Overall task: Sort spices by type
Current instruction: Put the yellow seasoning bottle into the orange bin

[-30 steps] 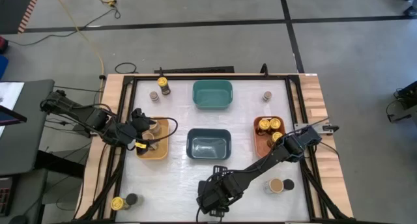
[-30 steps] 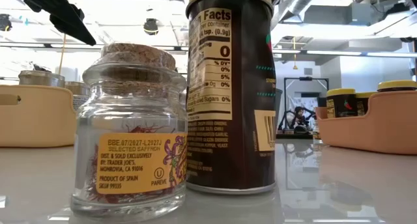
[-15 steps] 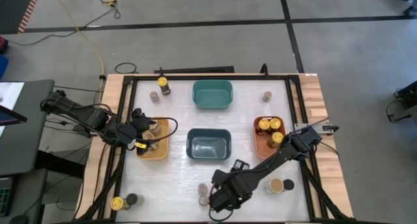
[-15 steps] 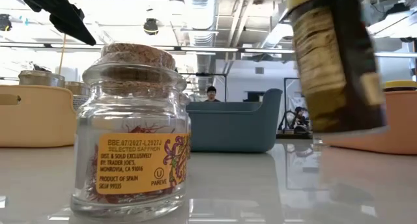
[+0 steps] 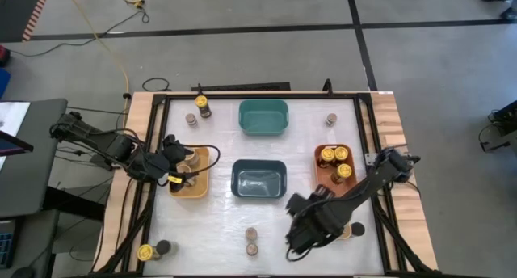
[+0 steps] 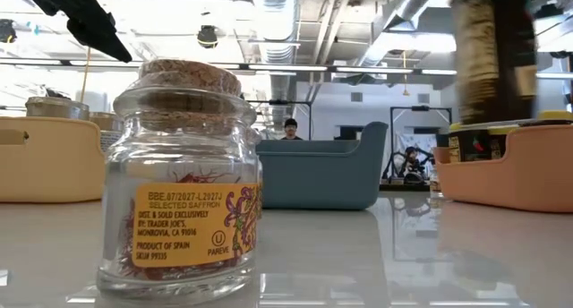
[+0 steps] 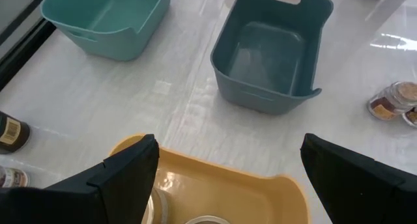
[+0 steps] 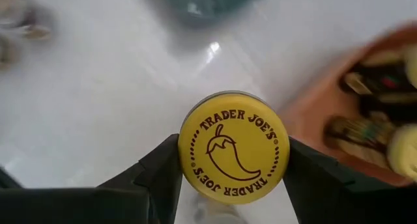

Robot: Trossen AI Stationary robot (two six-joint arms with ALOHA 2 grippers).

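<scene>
My right gripper [image 5: 311,227] is shut on a dark spice jar with a yellow lid [image 8: 234,148], which it holds in the air near the orange bin [image 5: 320,174]. That jar [image 6: 492,53] shows blurred and well above the table in the low view. The orange bin holds other yellow-lidded jars [image 5: 333,155]. Two cork-topped jars [image 5: 251,240] stand on their bases near the front edge; one [image 6: 183,178] fills the low view. My left gripper [image 5: 182,163] hangs open over the yellow bin [image 7: 260,185], touching nothing. My right gripper pinches the jar at its top, one finger [image 8: 159,175] on each side of the yellow lid's rim [image 8: 186,152]. The fingers come from above, pointing steeply down. The jar hangs below them roughly upright, lifted clear of the table.
A teal bin [image 5: 263,117] and a dark-blue bin [image 5: 259,179] stand mid-table. Loose jars stand at the back left [image 5: 203,107], back right [image 5: 331,119], front left [image 5: 145,252] and front right [image 5: 347,229], right beside my right arm.
My right gripper has lifted the yellow-lidded jar from beside the cork-topped jars and carried it up and toward the table's right edge, toward the orange bin, rolling its wrist on the way. The cork-topped jars have stayed put.
</scene>
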